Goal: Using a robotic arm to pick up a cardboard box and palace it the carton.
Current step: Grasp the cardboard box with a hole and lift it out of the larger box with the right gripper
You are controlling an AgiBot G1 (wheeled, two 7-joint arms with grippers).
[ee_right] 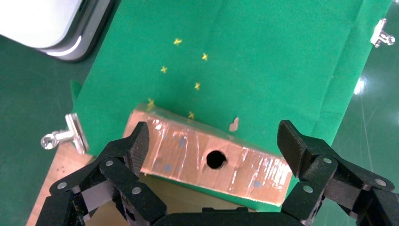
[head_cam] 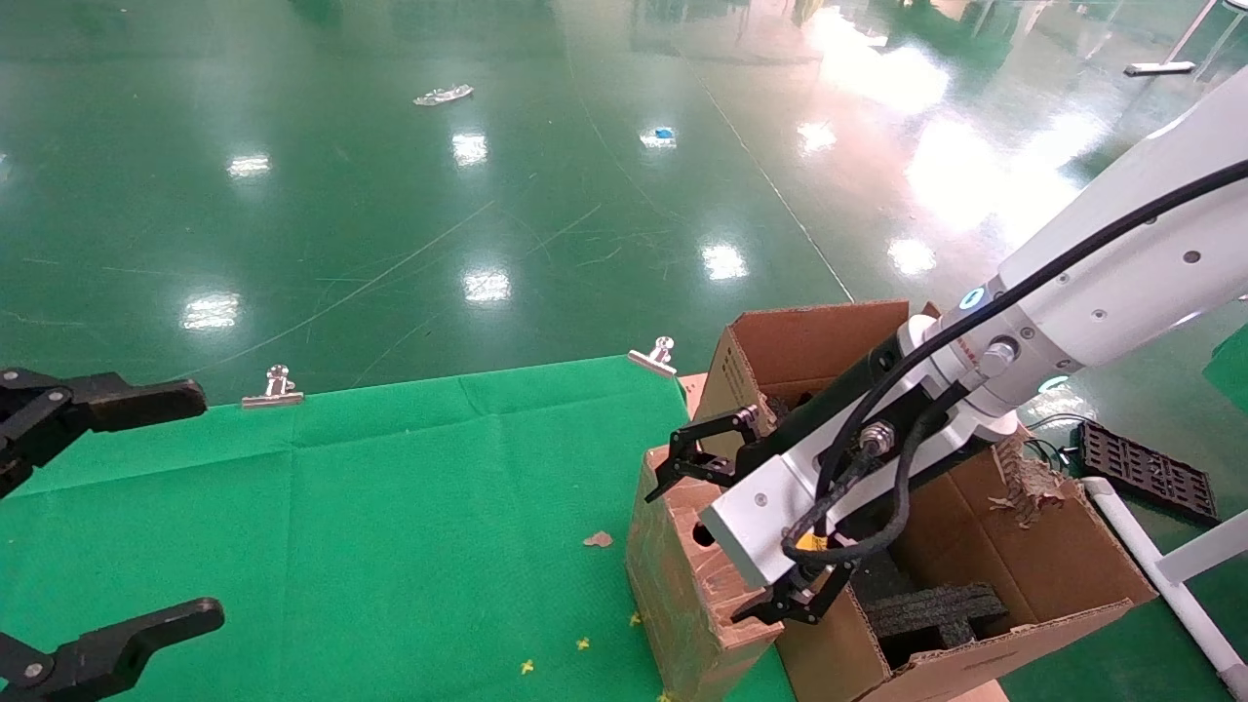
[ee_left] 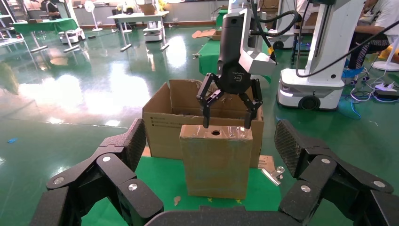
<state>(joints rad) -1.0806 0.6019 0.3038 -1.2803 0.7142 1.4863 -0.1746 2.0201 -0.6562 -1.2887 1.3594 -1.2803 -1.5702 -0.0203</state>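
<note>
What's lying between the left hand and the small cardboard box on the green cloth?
Only bare green cloth, apart from metal clips on its edge, and one small brown scrap and a few tiny yellow marks near the cardboard box. The head view shows this; the left hand waits open at the far side.

Carton (head_cam: 1033, 575) interior partly hidden behind right arm (head_cam: 1072, 302); cardboard box (head_cam: 682, 585) base cut off by frame edge.

Little can be read here. The carton (ee_left: 162, 123) carries a few lines of small black print on its front face, at about ten o'clock from the box (ee_left: 215, 160), too small to make out. The right gripper (ee_left: 229, 117) bears a small pale logo on its black body, also unreadable.
</note>
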